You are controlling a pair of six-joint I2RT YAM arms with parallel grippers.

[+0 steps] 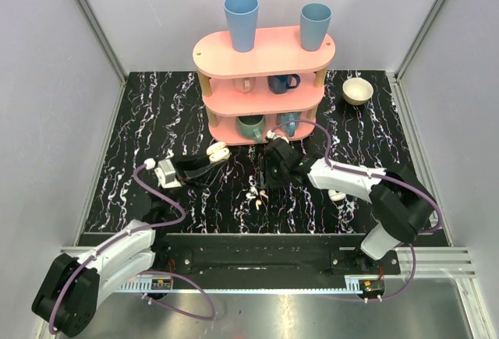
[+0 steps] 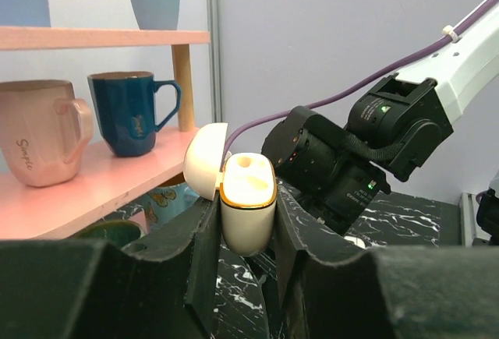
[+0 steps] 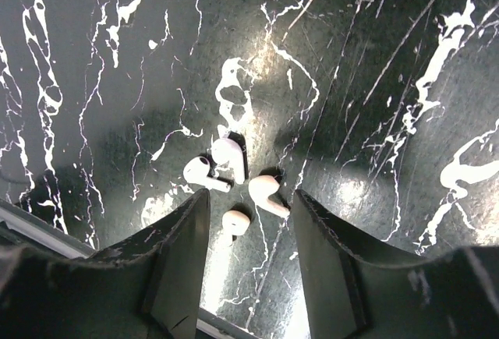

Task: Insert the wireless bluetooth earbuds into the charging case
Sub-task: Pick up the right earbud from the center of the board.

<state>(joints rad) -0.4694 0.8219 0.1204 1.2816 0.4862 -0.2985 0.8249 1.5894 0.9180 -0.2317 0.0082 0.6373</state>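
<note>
Several small white earbuds (image 3: 267, 193) with short stems lie loose in a cluster on the black marble table, also seen from above (image 1: 256, 197). My right gripper (image 3: 249, 210) hangs open just above them, its fingers either side of the nearest ones and holding nothing; from above it sits right of the cluster (image 1: 270, 177). The white charging case (image 2: 248, 210) stands upright with a gold rim and its lid (image 2: 204, 160) swung open to the left. My left gripper (image 2: 248, 226) is shut on the case's body, held off the table left of the earbuds (image 1: 216, 153).
A pink three-tier shelf (image 1: 263, 54) stands behind, with two blue cups on top and mugs on its lower tiers, a pink mug (image 2: 39, 140) and a navy mug (image 2: 129, 111) among them. A beige bowl (image 1: 358, 90) sits back right. A small white object (image 1: 337, 195) lies under the right arm.
</note>
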